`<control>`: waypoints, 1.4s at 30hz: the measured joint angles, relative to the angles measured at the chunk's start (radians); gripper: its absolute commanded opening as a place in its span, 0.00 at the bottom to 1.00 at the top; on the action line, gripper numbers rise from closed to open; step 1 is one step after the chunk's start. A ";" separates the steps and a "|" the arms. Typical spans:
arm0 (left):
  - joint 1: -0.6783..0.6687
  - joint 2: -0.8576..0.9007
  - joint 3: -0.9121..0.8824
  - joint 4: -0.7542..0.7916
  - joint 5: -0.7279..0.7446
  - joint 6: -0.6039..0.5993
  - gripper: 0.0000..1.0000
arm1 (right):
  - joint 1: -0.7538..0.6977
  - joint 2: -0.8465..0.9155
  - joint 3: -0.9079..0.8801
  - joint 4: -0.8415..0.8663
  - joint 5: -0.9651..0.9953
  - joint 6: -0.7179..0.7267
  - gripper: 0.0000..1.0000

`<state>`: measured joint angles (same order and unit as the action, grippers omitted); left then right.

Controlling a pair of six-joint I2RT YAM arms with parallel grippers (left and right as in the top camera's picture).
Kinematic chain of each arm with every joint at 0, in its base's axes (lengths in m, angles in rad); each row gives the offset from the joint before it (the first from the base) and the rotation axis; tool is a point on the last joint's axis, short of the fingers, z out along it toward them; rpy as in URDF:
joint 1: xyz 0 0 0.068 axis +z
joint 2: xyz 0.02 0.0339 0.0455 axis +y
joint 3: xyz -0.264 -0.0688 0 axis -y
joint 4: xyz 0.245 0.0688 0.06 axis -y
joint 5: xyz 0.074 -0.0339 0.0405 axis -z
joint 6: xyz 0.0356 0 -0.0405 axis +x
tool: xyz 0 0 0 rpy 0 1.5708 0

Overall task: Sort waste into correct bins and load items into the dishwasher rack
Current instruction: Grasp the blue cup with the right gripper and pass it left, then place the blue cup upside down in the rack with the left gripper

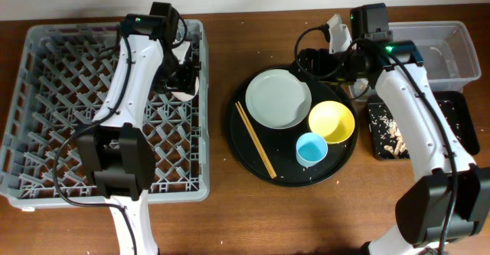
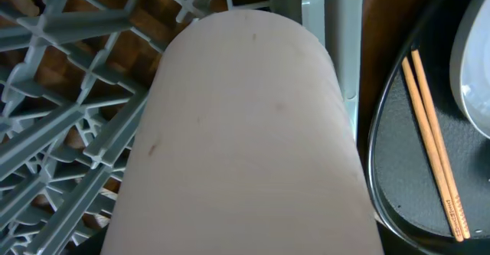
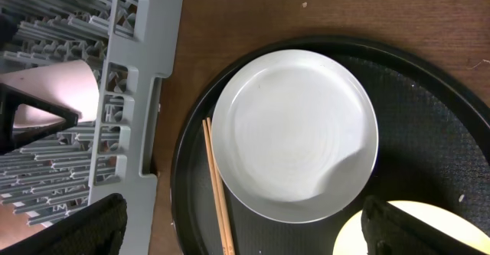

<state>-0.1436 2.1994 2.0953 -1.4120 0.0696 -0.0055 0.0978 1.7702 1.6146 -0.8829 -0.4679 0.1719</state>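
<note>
1. The pink cup (image 2: 245,132) fills the left wrist view from the upper middle down to the bottom edge. The lattice of the dishwasher rack (image 2: 69,94) shows behind it at the left.
2. The left gripper (image 1: 186,73) is closed around that cup over the rack's upper right corner in the overhead frame. In the right wrist view one dark finger (image 3: 65,115) lies against the cup at the left edge.
3. The right gripper (image 1: 306,62) hangs over the upper rim of the round black tray (image 1: 337,159). Its claw is spread wide and holds nothing.
4. On that tray the plate (image 1: 277,98) sits upper left with the chopsticks (image 1: 255,140) just beside its lower left. The yellow bowl (image 1: 331,122) is at the right and the light-blue cup (image 1: 311,148) is below it.
5. At the right of the overhead frame, the clear tub (image 1: 452,52) lies above the black rectangular tray (image 1: 459,125). The food scraps (image 1: 387,132) lie in that tray's left end.
</note>
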 measured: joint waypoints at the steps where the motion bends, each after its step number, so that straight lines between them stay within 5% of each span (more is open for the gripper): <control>1: 0.000 0.000 -0.006 -0.001 -0.005 0.000 0.45 | 0.000 0.000 0.000 0.000 0.000 0.000 0.98; 3: 0.000 0.000 -0.008 -0.003 -0.031 0.000 0.73 | 0.000 0.000 0.000 0.000 0.000 0.000 0.98; 4: 0.000 0.000 -0.008 -0.004 -0.041 0.000 0.96 | 0.000 0.000 0.000 0.000 0.000 0.000 0.98; 5: 0.000 0.000 -0.008 -0.004 -0.050 -0.009 0.99 | 0.000 0.000 0.000 0.000 0.000 0.000 0.98; 11: 0.000 0.000 0.014 -0.043 -0.059 -0.011 0.99 | 0.000 0.000 0.000 -0.007 0.000 0.000 0.99; 15: 0.000 0.000 0.232 -0.137 0.016 -0.011 0.96 | 0.000 0.000 0.002 -0.163 0.008 -0.005 0.68; 18: 0.000 0.000 0.363 -0.204 0.073 -0.011 0.96 | 0.006 -0.001 0.000 -0.402 0.112 0.004 0.66; 21: -0.008 0.000 0.388 -0.214 0.097 -0.011 0.96 | 0.044 -0.005 -0.074 -0.425 0.253 0.023 0.65; 23: -0.014 0.000 0.388 -0.205 0.103 -0.011 0.96 | 0.092 -0.001 -0.218 -0.365 0.334 0.050 0.56; 26: -0.017 0.000 0.388 -0.195 0.108 -0.011 0.96 | 0.103 -0.004 -0.336 -0.255 0.367 0.063 0.09; 32: -0.017 0.000 0.388 -0.193 0.121 -0.012 0.96 | 0.103 -0.006 -0.291 -0.252 0.369 0.066 0.04; 36: 0.037 0.000 0.388 -0.200 0.459 0.067 0.99 | 0.103 -0.102 -0.144 -0.143 0.191 0.064 0.04; 42: 0.146 0.000 0.388 -0.256 1.128 0.339 0.99 | 0.102 -0.129 -0.130 0.475 -0.302 0.093 0.04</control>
<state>0.0029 2.1994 2.4836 -1.6680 1.1976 0.3336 0.2001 1.6409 1.4845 -0.4076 -0.7700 0.2653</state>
